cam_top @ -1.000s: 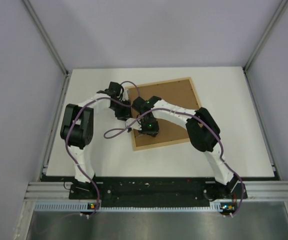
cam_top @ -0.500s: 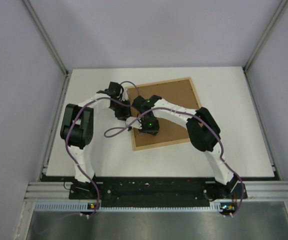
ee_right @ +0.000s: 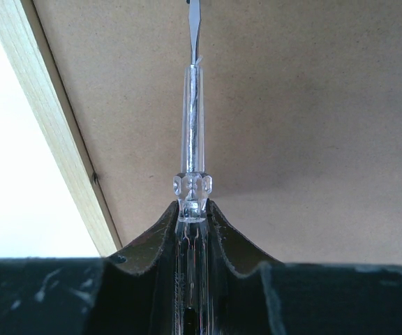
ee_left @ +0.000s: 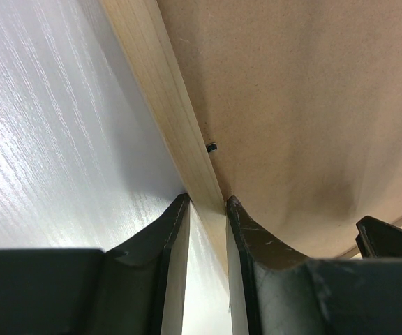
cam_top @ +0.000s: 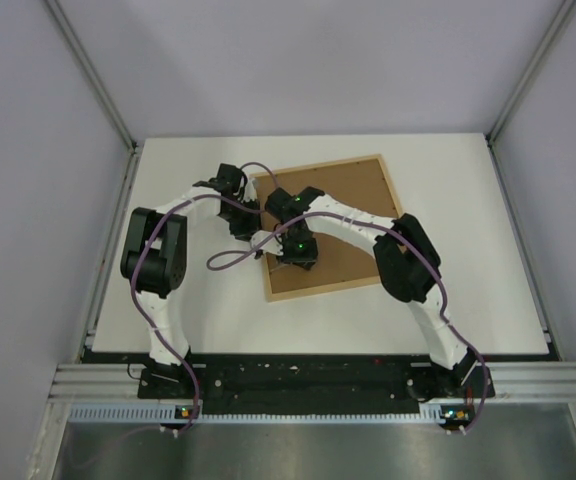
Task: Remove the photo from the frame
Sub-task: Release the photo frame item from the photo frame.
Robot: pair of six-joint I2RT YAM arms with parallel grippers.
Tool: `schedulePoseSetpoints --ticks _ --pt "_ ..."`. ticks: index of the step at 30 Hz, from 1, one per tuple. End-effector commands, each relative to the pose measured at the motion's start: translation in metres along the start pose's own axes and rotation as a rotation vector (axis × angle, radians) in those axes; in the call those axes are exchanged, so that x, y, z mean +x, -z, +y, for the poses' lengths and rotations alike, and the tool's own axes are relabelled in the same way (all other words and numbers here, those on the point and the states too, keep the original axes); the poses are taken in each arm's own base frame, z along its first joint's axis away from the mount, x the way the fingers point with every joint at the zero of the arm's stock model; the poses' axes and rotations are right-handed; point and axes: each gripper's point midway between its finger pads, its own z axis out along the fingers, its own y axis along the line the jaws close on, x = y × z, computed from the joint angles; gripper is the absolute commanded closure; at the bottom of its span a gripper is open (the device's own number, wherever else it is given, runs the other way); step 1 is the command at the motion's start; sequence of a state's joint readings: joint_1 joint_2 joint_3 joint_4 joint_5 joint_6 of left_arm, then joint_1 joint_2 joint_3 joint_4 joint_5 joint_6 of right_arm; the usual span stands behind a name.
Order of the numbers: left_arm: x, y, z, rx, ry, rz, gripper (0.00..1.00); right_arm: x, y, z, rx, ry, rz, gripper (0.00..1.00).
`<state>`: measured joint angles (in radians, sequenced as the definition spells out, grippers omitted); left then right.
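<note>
The frame [cam_top: 353, 200] lies flat on the white table [cam_top: 468, 260], a little behind the middle and turned at an angle. Its brown fibreboard back [ee_left: 306, 105] faces up and its front side faces the table. Both of my arms reach to the left part of it.

My left fingers [ee_left: 165, 234] stand narrow over the left wooden rail [ee_left: 165, 98] of the frame. One fingertip is on the table side of the rail and the other is on the fibreboard side, and both touch the wood, so I pinch the rail between them. A small dark tab [ee_left: 211, 147] sits a little further along the rail, where the rail meets the board.

My right fingers [ee_right: 155, 234] are closed on a screwdriver [ee_right: 192, 139] with a clear handle. It points to the left over the fibreboard, near the same rail. Its flat metal blade runs out at the top edge of the right wrist view, so I cannot tell if the tip touches the board.
</note>
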<state>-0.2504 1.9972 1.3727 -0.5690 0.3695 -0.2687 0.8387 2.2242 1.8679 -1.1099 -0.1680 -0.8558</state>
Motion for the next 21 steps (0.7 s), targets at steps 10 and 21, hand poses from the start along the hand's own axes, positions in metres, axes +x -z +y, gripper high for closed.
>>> schedulePoseSetpoints --ticks 10,21 --pt "0.01 -0.016 0.004 -0.001 -0.009 0.037 0.74 0.0 -0.002 0.0 -0.008 0.015 0.013 1.0" --pt "0.011 -0.015 0.004 -0.001 -0.006 0.04 0.75 -0.007 -0.01 0.002 -0.016 0.026 0.015 1.0"
